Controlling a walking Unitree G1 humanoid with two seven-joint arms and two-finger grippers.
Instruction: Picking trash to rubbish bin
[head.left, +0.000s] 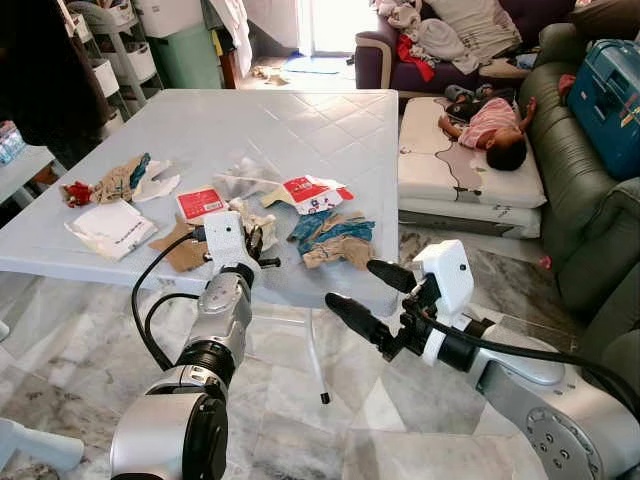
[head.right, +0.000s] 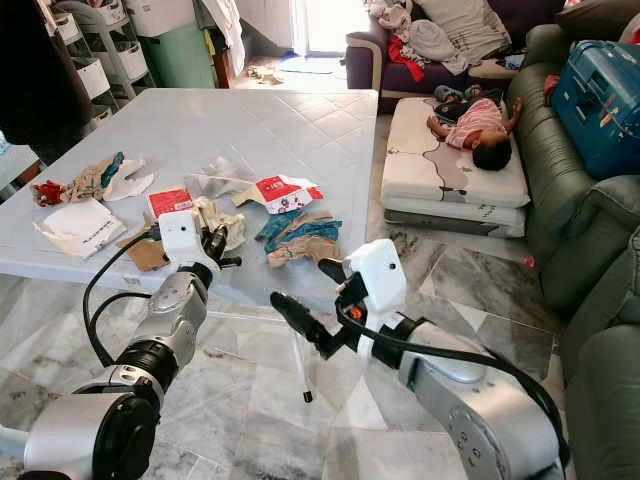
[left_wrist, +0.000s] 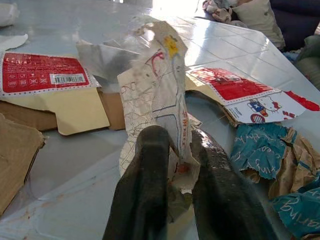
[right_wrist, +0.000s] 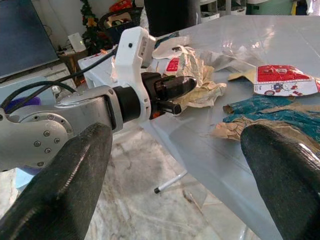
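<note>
The left claw (left_wrist: 172, 165) is at the near edge of the tabletop (head.left: 250, 120), its two black fingers (left_wrist: 145, 190) pinched tight on a crumpled printed wrapper (left_wrist: 155, 95) that stands up between them, its lower part touching the tabletop. Just beside it toward the left edge lies a flat red-and-cream card (head.left: 200, 203) over a piece of brown cardboard (head.left: 180, 250). On the other side, toward the right edge, a red-and-white carton (head.left: 312, 194) lies flattened, and nearer the near edge a heap of blue and brown paper (head.left: 335, 240) is bunched up close to the wrapper without touching it. A crinkled clear plastic sheet (head.left: 240, 178) sits behind the wrapper, toward the middle of the tabletop. Farther along the near edge toward the left corner are a white folded paper (head.left: 108, 228) and a pile of mixed scraps (head.left: 120, 180), well apart from the claw. The right claw (head.left: 362, 290) hangs off the tabletop, before its near right corner and over the marbled floor (head.left: 300, 420), its fingers spread wide with nothing between them. Beyond the right edge a person (head.left: 495, 125) lies on a mattress (head.left: 440, 180) on the floor beside a green sofa (head.left: 580, 190), on which a blue case (head.left: 612, 100) rests.
</note>
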